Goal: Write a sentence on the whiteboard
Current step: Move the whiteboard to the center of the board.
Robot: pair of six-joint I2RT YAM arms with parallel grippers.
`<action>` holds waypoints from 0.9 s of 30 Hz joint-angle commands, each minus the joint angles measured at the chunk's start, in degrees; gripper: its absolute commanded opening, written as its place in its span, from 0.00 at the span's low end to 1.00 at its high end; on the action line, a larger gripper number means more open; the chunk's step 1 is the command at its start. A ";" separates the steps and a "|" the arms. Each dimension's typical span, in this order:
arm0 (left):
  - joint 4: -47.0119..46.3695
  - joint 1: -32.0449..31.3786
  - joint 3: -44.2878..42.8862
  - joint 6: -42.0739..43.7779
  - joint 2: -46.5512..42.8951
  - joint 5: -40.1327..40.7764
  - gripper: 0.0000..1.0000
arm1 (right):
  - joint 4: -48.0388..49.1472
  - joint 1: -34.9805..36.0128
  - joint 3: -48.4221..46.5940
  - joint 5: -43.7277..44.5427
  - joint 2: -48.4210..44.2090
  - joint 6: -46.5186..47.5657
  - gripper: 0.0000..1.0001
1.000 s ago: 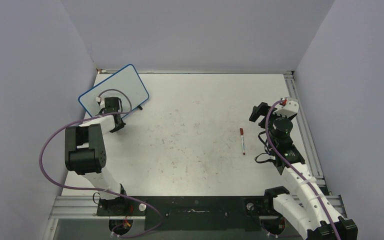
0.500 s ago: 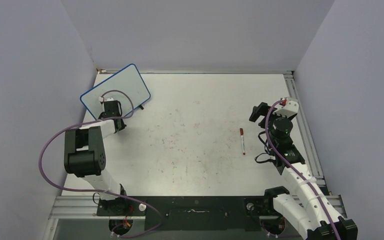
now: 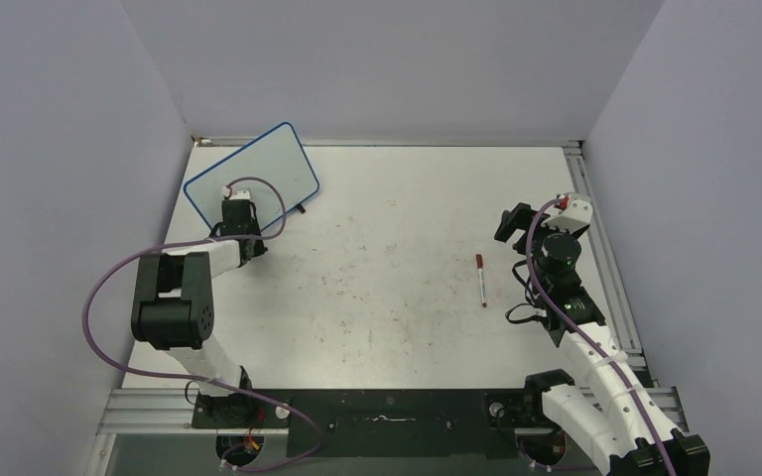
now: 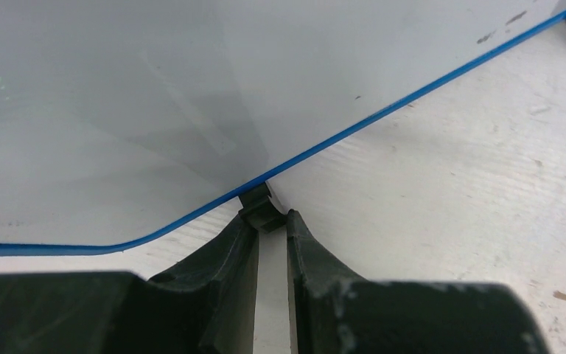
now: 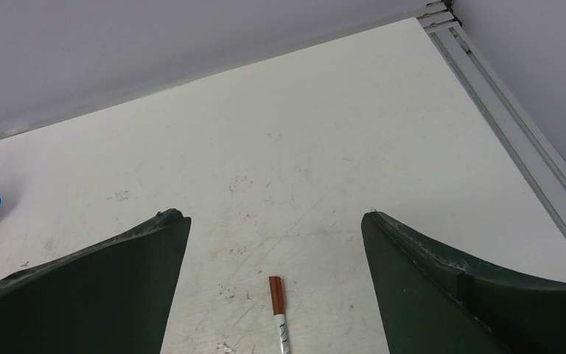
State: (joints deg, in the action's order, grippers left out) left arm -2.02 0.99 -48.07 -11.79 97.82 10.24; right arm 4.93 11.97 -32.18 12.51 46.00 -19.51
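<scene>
The whiteboard [image 3: 253,171] stood askew at the far left corner of the table [image 3: 387,327], its blue frame close to the left wall. The left arm was folded, elbow near that wall, forearm reaching away to the board's near edge. From above, the left gripper [image 3: 239,214] was mostly hidden under its own wrist. Only the left wrist view showed its fingers [image 4: 225,265] drawn narrow, pinching a small black foot [image 4: 260,210] beneath the blue edge.

A broad stretch of scuffed tabletop separated the board from a red-capped marker [image 3: 480,279], which lay right of centre, apart from both arms. The right wrist view framed it between the fingers of the right gripper [image 5: 274,217], spread wide and holding nothing. The right arm ran alongside the aluminium rail [image 3: 610,268] at the table's right edge, its gripper raised off the surface.
</scene>
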 commanded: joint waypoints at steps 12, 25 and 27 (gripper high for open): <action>0.56 -10.00 1.58 6.93 -1.25 -4.94 0.00 | 1.57 -0.10 -0.91 -0.90 0.35 0.86 0.90; 5.69 -10.54 -0.49 4.37 -2.04 -0.93 0.28 | 6.45 0.26 -0.46 -12.75 3.79 3.36 0.90; 6.19 -10.53 -0.38 3.97 -3.05 0.23 0.39 | 8.91 1.30 -0.34 -18.04 5.34 4.26 0.90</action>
State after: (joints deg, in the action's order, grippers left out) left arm -0.64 -9.26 -47.62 -6.63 96.68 9.10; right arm 6.70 12.10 -32.16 4.80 49.32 -17.54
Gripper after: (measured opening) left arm 0.310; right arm 0.898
